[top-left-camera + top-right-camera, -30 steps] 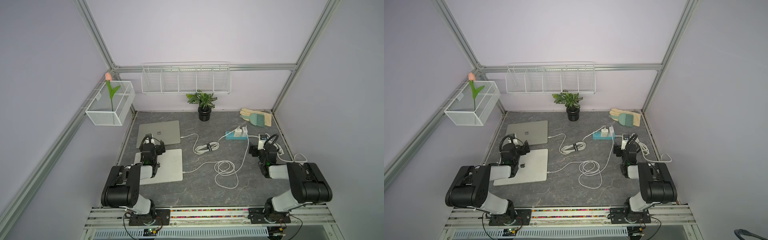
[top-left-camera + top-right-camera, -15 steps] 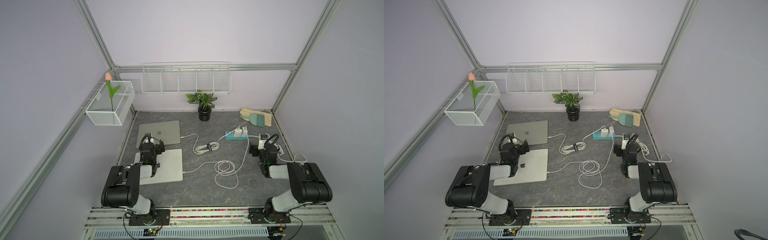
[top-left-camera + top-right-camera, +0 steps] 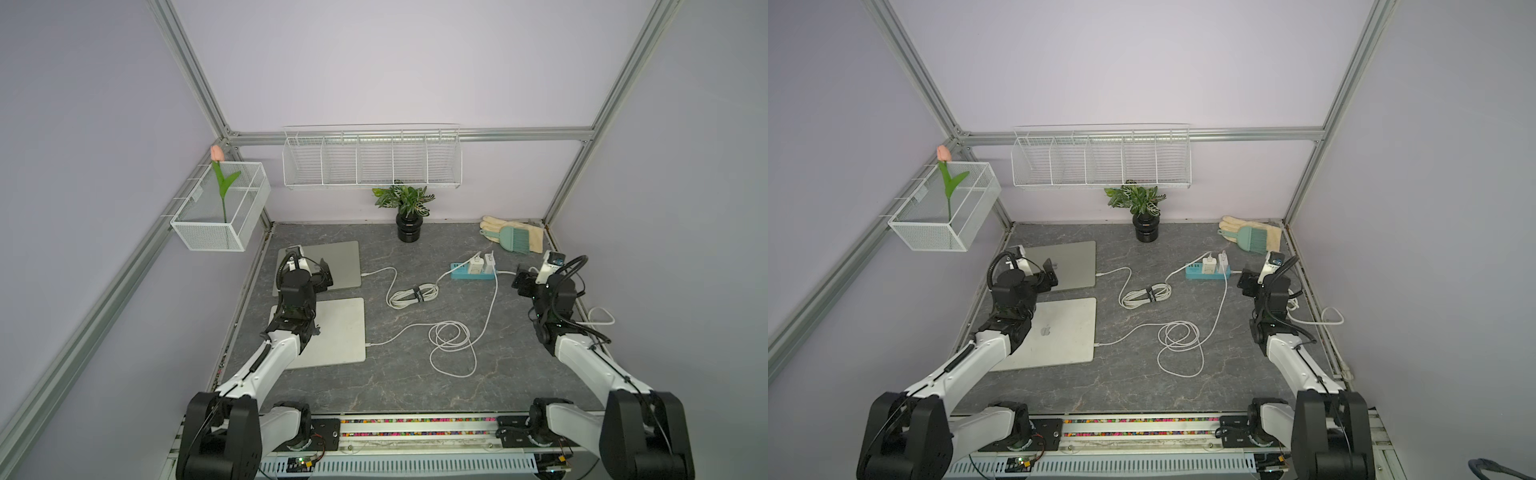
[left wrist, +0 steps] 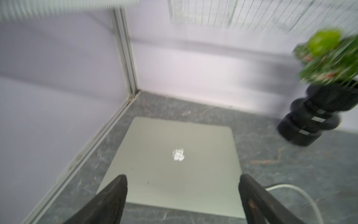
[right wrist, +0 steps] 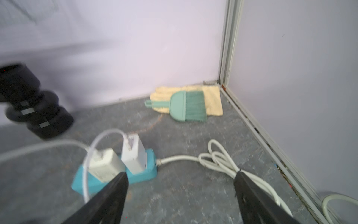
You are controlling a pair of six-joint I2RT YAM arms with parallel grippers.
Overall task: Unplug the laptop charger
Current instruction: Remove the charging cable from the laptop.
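Both arms are out over the grey table (image 3: 415,386). The left gripper (image 4: 183,181) hangs above the near edge of the far laptop (image 4: 174,155), lid shut, and its fingers (image 4: 114,194) are spread wide with nothing between them, though that wrist view is blurred. Closer to the robot lies the near laptop (image 3: 336,332), also shut, with the left arm reaching across it. Each has a white cable plugged into its right edge: one passes through a tied bundle (image 3: 411,294), the other through loose loops (image 3: 449,336) in mid-table. Both run back to the two white chargers (image 3: 476,265), upright side by side in the blue power strip (image 3: 459,274) toward the back right. Which charger feeds which laptop, I cannot tell. The right gripper (image 5: 180,178) hovers just to the right of the strip, fingers (image 5: 249,194) wide apart, touching nothing. Behind stand a potted plant (image 3: 405,208) and a green brush (image 3: 515,240) lying on a yellow glove (image 3: 492,224).
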